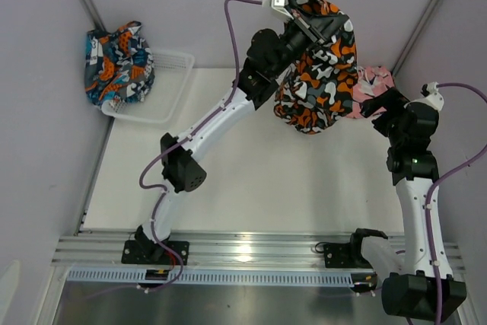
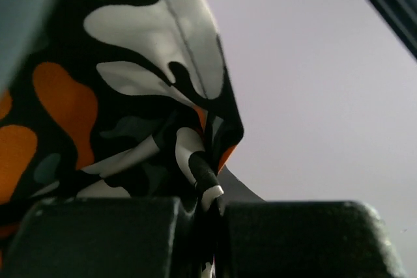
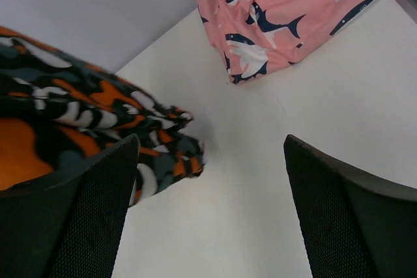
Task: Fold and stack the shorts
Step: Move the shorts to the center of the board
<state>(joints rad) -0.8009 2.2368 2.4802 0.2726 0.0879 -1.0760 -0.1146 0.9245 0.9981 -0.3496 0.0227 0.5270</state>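
My left gripper is raised over the far middle of the table, shut on the black shorts with orange and white blotches, which hang bunched below it. In the left wrist view the fingers pinch a fold of the black shorts. The pink shorts lie crumpled at the far right. My right gripper stands open just in front of them. In the right wrist view the gripper is raised over the table, with the black shorts' hanging hem to its left and the pink shorts ahead. The teal-navy shorts sit bunched at the far left.
A white mesh basket stands at the far left, with the teal-navy shorts on its left rim. The white table is walled at the left, back and right. A metal rail carrying the arm bases runs along the near edge.
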